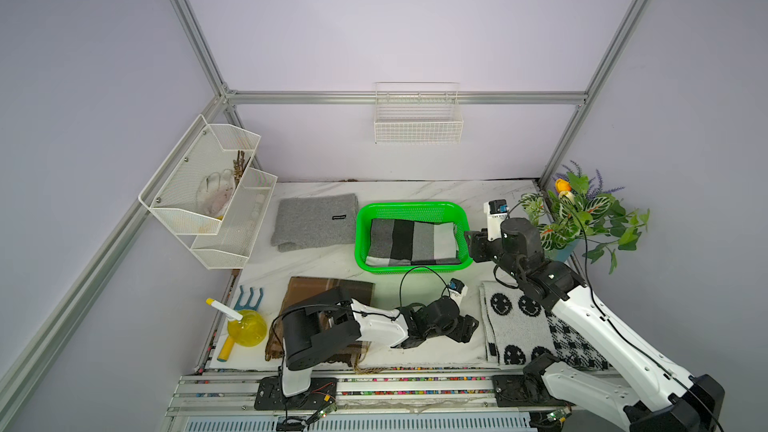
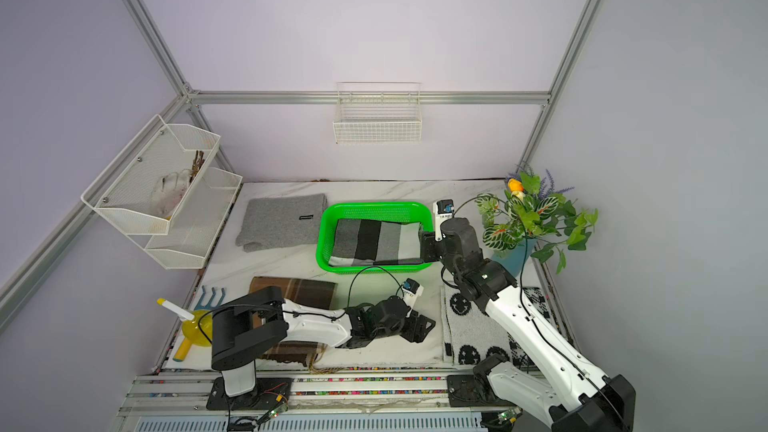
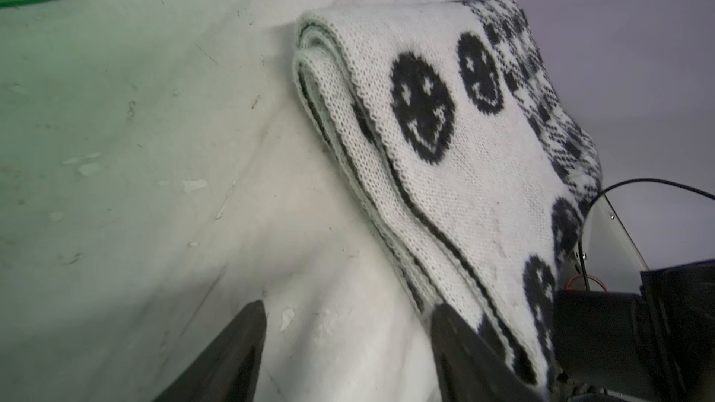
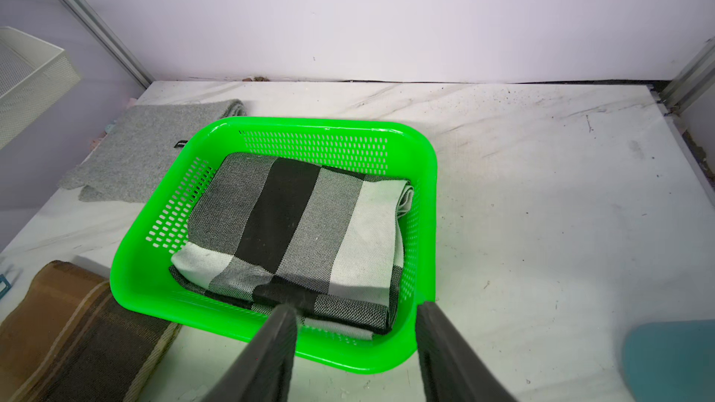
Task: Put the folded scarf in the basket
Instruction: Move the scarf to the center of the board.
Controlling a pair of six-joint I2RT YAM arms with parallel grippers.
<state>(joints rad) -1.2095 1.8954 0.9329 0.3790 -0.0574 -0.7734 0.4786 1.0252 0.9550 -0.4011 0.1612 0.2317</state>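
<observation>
We see the checked scarf (image 1: 413,241) lying inside the green basket (image 1: 409,206), looking soft and floppy, right jaws parted empty at its 3 o'clock rim, left jaws wide by the smiley-face scarf; we'd pinch every layer at a folded edge.

Four folded scarves (image 1: 411,241), one green basket (image 1: 409,204), two white racks (image 1: 199,184), one plant (image 1: 582,214).
</observation>
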